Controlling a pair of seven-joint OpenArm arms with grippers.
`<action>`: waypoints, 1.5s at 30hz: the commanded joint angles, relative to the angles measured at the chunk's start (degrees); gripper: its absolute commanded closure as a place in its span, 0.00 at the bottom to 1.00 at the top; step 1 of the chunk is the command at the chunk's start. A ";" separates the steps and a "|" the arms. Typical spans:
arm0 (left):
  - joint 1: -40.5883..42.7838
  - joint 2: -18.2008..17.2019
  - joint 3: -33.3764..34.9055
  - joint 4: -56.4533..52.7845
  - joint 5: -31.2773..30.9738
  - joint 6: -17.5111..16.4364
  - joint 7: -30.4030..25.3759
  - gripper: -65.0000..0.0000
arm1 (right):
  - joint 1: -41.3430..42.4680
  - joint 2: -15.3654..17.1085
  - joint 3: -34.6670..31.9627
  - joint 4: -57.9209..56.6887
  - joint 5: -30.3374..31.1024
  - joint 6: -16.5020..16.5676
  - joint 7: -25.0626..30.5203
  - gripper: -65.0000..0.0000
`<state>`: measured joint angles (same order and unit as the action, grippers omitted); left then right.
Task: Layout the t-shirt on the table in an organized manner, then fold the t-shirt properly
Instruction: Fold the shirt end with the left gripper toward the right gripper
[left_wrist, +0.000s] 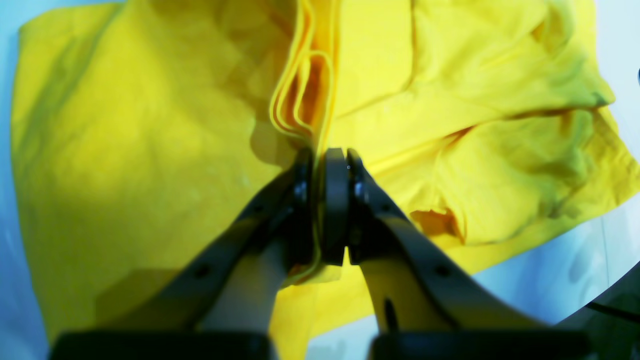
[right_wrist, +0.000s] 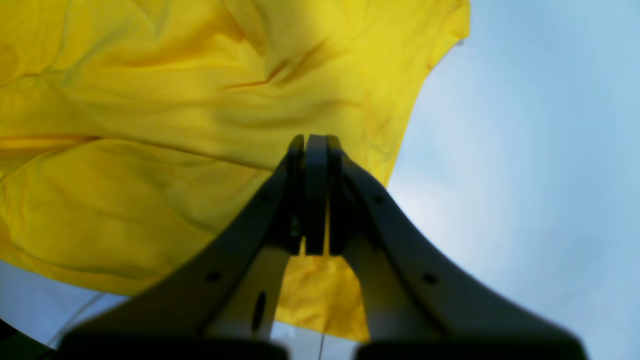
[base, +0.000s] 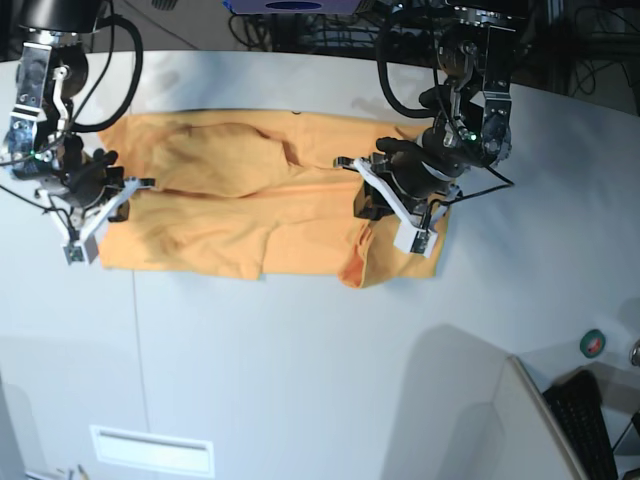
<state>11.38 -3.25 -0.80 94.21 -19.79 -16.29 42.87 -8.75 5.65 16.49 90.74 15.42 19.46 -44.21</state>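
The orange-yellow t-shirt (base: 230, 215) lies spread lengthwise on the pale table (base: 300, 380), with a rumpled bunch at its right end. My left gripper (base: 397, 215) is over that bunched end. In the left wrist view the left gripper (left_wrist: 327, 150) is shut on a raised fold of several layers of the t-shirt (left_wrist: 150, 150). My right gripper (base: 95, 225) is at the shirt's left edge. Seen from the right wrist, the right gripper (right_wrist: 315, 137) is shut, its tips over the edge of the t-shirt (right_wrist: 150, 125); whether cloth is pinched there cannot be told.
A green tape roll (base: 594, 343) and a dark keyboard (base: 592, 420) sit at the lower right beside a slanted pale panel (base: 530, 420). A thin seam line (base: 135, 340) runs down the table. Cables and equipment line the far edge (base: 300, 20).
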 joint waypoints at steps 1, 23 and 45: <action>-0.43 -0.05 -0.13 0.60 -0.74 -0.10 -1.07 1.00 | 0.71 0.55 0.08 1.17 0.62 0.36 0.91 1.00; -3.42 0.74 2.86 -3.18 -0.74 -0.10 -1.33 1.00 | 0.71 0.55 -0.01 1.17 0.62 0.36 0.91 1.00; -4.83 1.53 2.95 -4.76 -0.74 -0.10 -1.07 1.00 | 1.41 0.55 -0.01 1.17 0.62 0.36 0.91 1.00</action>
<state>7.05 -1.93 2.09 88.23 -19.75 -16.25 42.92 -8.05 5.63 16.47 90.74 15.44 19.46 -44.21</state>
